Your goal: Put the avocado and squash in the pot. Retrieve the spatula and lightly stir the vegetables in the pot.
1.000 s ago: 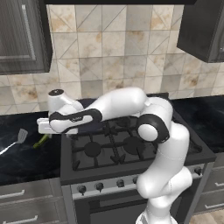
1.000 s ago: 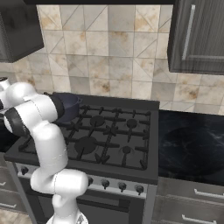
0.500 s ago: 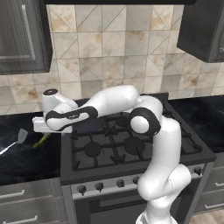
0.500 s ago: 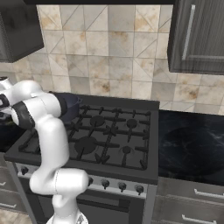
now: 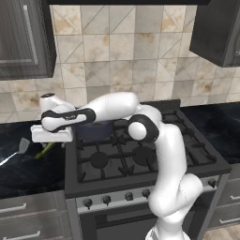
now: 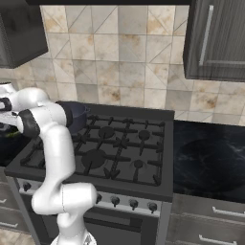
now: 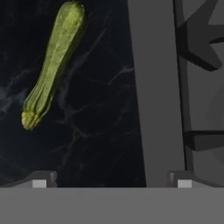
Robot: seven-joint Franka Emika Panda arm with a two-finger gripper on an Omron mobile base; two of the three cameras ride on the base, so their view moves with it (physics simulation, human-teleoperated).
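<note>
Hand view — slim ribbed green squash [image 7: 51, 65], yellowing at one end — jaws apart.

No readable txt, labels, brands, nos. or signs in any view.
</note>
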